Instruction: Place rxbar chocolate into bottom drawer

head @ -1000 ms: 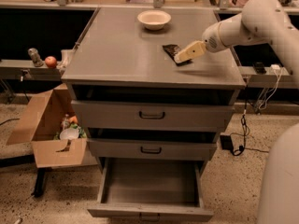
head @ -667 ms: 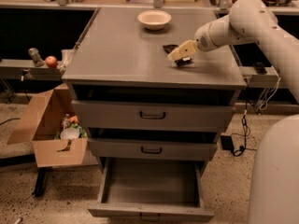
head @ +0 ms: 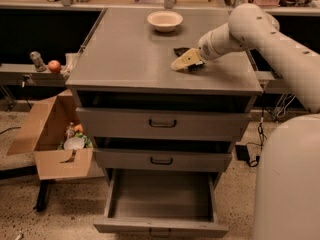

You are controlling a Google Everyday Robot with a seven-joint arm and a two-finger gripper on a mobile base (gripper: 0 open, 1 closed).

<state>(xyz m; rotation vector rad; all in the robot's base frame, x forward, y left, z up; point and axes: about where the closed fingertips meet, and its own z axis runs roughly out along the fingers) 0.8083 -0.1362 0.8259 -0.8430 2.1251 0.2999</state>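
Observation:
The rxbar chocolate (head: 180,50) is a small black bar lying on the grey cabinet top (head: 125,54), right of centre. Only its far left corner and near right end show; the middle is hidden under my gripper. My gripper (head: 183,62) is cream-coloured, reaches in from the right on the white arm (head: 250,29), and sits low on the bar's near side, touching or just above the top. The bottom drawer (head: 160,199) is pulled out at floor level, its wide grey interior bare.
A cream bowl (head: 165,20) stands at the back of the cabinet top. Two upper drawers (head: 162,124) (head: 161,160) are slightly ajar. An open cardboard box (head: 50,134) with items sits on the floor at left. A red apple (head: 54,65) lies on the left shelf.
My gripper has moved left and slightly nearer along the cabinet top, now covering most of the black bar. The bar and the drawers have not moved.

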